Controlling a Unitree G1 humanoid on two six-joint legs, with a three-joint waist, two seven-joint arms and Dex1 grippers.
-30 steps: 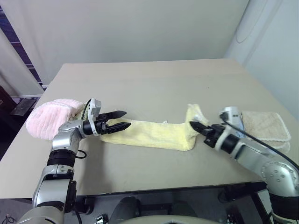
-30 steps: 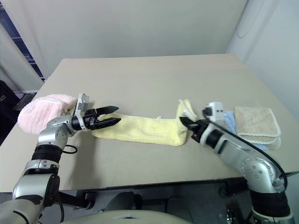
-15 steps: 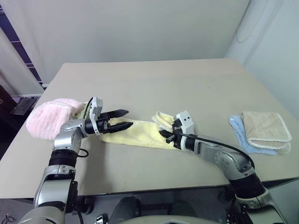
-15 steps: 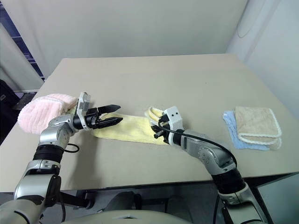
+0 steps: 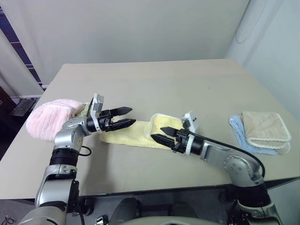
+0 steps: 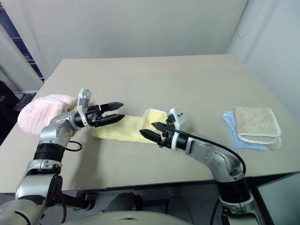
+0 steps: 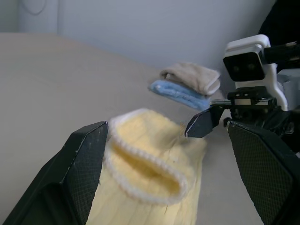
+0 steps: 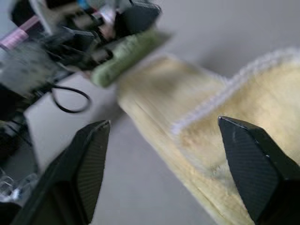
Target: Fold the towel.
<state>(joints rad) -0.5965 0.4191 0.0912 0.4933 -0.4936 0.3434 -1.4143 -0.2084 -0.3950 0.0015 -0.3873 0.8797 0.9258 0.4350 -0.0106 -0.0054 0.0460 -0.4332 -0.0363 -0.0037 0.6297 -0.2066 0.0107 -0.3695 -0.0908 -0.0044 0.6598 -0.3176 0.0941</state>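
The right pincer [image 5: 164,135] has just dropped the towel's [image 5: 140,132] right end, folded leftward, mid-bench [image 5: 187,84]; it now gapes empty; the left pincer [image 5: 125,117] hovers open over the left end.

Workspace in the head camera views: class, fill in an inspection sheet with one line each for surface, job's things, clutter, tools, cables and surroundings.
Surface: beige table, plain top.
Job's things: pale yellow towel lies flat in a strip, its right end folded back over itself.
Clutter: fluffy pink towel at the left edge; beige towel on a light blue cloth at the right.
Tools: left tool open above the towel's left end, holding nothing; right tool open above the folded part, holding nothing.
Cables: black cable along the right arm; black loop by the left arm.
Surroundings: pale walls; a curtain at left.
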